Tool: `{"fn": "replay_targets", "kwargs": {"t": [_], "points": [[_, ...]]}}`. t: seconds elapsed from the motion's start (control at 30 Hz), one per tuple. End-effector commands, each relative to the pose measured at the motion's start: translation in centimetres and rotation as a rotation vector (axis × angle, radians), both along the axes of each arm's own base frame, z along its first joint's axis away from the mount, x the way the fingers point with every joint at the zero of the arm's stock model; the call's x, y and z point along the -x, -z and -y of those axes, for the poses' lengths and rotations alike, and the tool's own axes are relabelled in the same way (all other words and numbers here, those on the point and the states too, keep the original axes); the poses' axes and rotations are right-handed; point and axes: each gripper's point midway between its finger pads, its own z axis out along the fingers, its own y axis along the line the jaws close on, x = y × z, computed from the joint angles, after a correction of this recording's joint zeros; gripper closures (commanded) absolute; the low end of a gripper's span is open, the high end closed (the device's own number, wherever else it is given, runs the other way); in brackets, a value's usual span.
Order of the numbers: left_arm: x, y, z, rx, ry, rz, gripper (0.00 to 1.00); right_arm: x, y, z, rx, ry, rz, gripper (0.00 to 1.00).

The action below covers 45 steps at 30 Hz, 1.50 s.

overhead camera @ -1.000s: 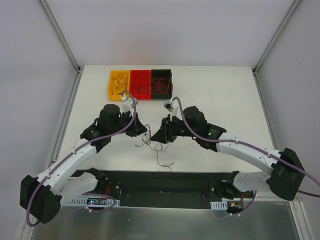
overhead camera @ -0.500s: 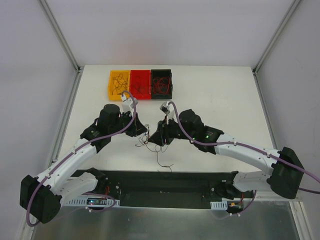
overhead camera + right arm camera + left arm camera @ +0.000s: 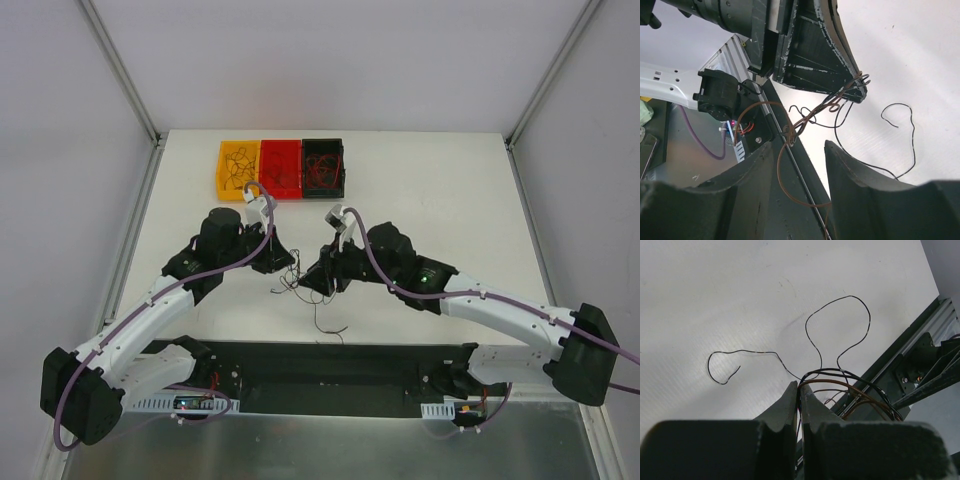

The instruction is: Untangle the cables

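The cables (image 3: 298,281) are a small tangle of hair-thin brown, dark red and black wires, hanging just above the table between my two grippers. My left gripper (image 3: 285,264) is shut on the tangle. In the left wrist view its fingers (image 3: 800,386) pinch brown and black strands (image 3: 840,373), and a black wire (image 3: 850,296) trails in loops on the table. My right gripper (image 3: 318,280) is open. In the right wrist view its fingers (image 3: 797,145) stand on either side of a brown loop (image 3: 781,172) that hangs from the left gripper's tip (image 3: 857,90). The loop touches the right finger.
Yellow (image 3: 222,172), red (image 3: 280,187) and black (image 3: 341,170) bins with sorted wires stand in a row at the back of the white table. A loose black wire (image 3: 326,325) lies near the black base rail (image 3: 330,362) at the table's front edge.
My right gripper has hardly moved but has opened a little more and turned slightly, and the brown loop now lies between its open fingers. The left gripper has held still.
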Motion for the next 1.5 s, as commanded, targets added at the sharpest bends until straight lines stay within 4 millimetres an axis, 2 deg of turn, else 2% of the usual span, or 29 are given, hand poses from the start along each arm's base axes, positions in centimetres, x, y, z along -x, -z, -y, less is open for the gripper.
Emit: {"fn": "replay_targets", "kwargs": {"t": [0.0,0.23,0.3,0.37,0.4,0.43,0.53,0.6,0.67,0.83,1.0,1.07,1.13,1.17,1.2,1.23,1.27,1.33,1.37,1.4,1.47], "points": [[-0.1,-1.8,0.4,0.031,0.02,0.04,1.0,-0.6,-0.7,-0.8,-0.032,0.016,0.03,0.52],[0.0,-1.6,0.4,0.038,0.017,0.019,1.0,-1.1,-0.3,-3.0,-0.022,0.001,0.009,0.58],[0.3,-1.8,0.5,0.049,0.025,0.017,1.0,-1.8,0.3,-2.9,-0.002,0.039,0.011,0.68],[0.4,-2.0,0.5,0.053,0.025,0.024,1.0,-2.8,1.0,-2.2,0.025,0.108,0.017,0.85],[0.5,-1.8,0.3,0.048,0.021,0.022,1.0,-3.9,1.4,-1.4,0.045,0.184,0.03,0.95],[0.5,-2.0,0.1,0.046,0.011,0.031,1.0,-4.6,1.8,-0.6,0.065,0.24,0.038,1.0],[0.6,-2.2,-0.2,0.048,-0.006,0.043,1.0,-7.1,3.0,2.7,0.152,0.449,0.074,1.0],[0.6,-2.4,-0.2,0.048,-0.006,0.048,1.0,-8.8,3.4,6.3,0.251,0.622,0.114,1.0],[0.6,-2.5,-0.3,0.043,-0.01,0.047,1.0,-9.7,3.4,9.4,0.329,0.748,0.16,1.0],[0.5,-2.4,-0.3,0.028,-0.005,0.029,1.0,-10.8,2.5,15.0,0.423,0.907,0.248,1.0],[0.4,-2.4,0.0,0.022,0.007,0.008,1.0,-11.5,3.2,19.5,0.481,1.004,0.227,1.0],[0.5,-2.4,0.1,0.023,0.018,0.003,1.0,-11.6,3.1,22.3,0.549,1.09,0.251,1.0],[0.6,-2.5,0.1,0.02,0.02,-0.002,1.0,-11.6,2.9,24.1,0.586,1.128,0.268,1.0],[0.6,-2.4,0.1,0.018,0.019,-0.004,1.0,-11.5,3.2,24.0,0.569,1.083,0.243,1.0],[0.6,-2.4,0.1,0.019,0.019,-0.006,1.0,-11.4,3.7,22.6,0.518,0.983,0.198,1.0],[0.6,-2.5,0.1,0.02,0.02,-0.008,1.0,-11.3,4.1,20.8,0.453,0.855,0.169,1.0],[0.6,-2.4,0.1,0.02,0.021,-0.009,1.0,-10.2,4.6,17.7,0.357,0.666,0.121,0.96],[0.5,-2.7,0.2,0.022,0.022,-0.007,1.0,-7.0,4.5,12.6,0.223,0.286,0.102,0.75],[0.5,-2.7,0.2,0.022,0.022,-0.008,1.0,-5.4,4.6,11.1,0.191,0.155,0.077,0.64],[0.5,-2.7,0.2,0.023,0.024,-0.007,1.0,-3.9,4.7,9.8,0.16,0.045,0.058,0.55],[0.6,-2.6,0.2,0.022,0.022,-0.015,1.0,-2.7,5.4,8.6,0.164,-0.052,0.062,0.48]]}}
